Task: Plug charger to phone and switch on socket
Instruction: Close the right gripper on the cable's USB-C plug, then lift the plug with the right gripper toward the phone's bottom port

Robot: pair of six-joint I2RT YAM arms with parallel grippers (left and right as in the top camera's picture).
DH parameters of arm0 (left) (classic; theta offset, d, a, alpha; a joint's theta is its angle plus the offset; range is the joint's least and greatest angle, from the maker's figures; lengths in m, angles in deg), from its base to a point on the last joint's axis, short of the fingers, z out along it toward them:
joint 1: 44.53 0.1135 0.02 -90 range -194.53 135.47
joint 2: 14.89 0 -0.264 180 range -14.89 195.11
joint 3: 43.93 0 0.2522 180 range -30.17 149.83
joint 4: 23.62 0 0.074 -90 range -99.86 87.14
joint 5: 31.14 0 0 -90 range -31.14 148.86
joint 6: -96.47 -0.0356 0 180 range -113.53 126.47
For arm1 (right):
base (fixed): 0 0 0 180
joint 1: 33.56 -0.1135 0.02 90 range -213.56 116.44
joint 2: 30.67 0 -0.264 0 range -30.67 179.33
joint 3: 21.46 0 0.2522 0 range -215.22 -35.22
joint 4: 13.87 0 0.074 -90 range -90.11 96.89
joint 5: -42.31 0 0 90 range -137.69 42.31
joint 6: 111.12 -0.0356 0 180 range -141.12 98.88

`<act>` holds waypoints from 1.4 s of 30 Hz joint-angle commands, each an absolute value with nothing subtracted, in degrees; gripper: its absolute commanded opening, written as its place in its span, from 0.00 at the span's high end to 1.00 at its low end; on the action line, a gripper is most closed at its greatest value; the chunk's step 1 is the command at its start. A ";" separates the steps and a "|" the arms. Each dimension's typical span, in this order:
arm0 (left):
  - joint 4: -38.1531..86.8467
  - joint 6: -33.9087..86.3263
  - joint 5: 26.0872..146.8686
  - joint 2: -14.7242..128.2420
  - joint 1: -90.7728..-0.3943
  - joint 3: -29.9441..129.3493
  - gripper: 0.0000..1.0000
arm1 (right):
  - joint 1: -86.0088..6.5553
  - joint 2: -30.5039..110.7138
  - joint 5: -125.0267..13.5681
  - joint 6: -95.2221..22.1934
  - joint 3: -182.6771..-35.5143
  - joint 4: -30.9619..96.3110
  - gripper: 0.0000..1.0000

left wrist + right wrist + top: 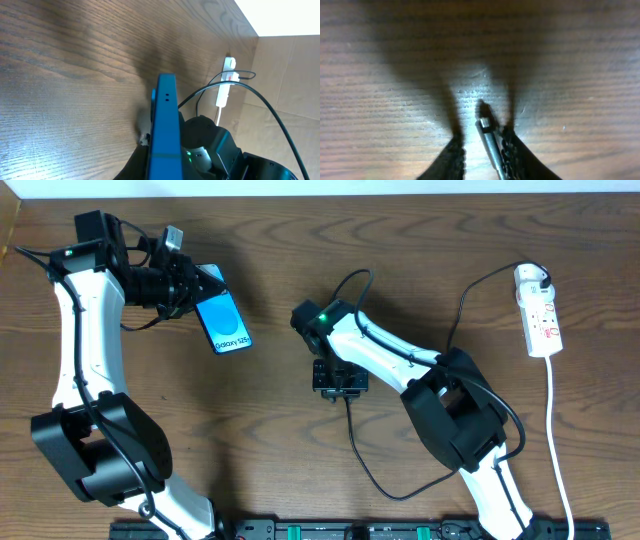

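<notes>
The left tool is clenched on the phone, which juts out ahead of its fingers roughly face up, its long axis and free end aimed toward the right arm. The right tool is closing on the charger at its plug tip, which pokes forward between the fingers. The phone lies well off to that tool's side, so the plug likely needs turning toward it. The socket sits well off on the opposite side.
</notes>
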State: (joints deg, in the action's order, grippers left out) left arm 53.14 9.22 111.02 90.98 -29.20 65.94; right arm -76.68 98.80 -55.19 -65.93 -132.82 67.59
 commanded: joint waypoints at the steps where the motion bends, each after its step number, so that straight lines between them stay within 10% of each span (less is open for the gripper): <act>1: 53.38 8.84 112.12 89.58 -29.07 66.34 0.92 | -77.11 99.89 -53.18 -66.70 -131.03 67.57 0.89; 11: 53.32 10.26 112.29 89.58 -29.07 66.34 0.93 | -74.34 99.85 -60.11 -62.92 -131.20 64.60 0.99; 21: 49.12 11.47 124.03 89.58 -29.07 66.34 0.92 | -65.24 99.85 -112.13 -39.22 -131.20 45.10 0.96; 28: 39.44 11.49 138.26 89.58 -29.07 66.34 0.92 | -61.31 99.85 -136.81 -40.49 -131.23 27.18 0.92; 42: 10.15 33.19 141.10 89.58 -29.07 66.34 0.93 | -63.06 99.85 -137.18 -67.53 -131.27 -7.60 0.96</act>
State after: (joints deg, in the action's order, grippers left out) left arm 13.56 21.94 140.03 90.98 -29.20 65.72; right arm -62.16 99.57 -134.91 -57.28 -131.01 -3.07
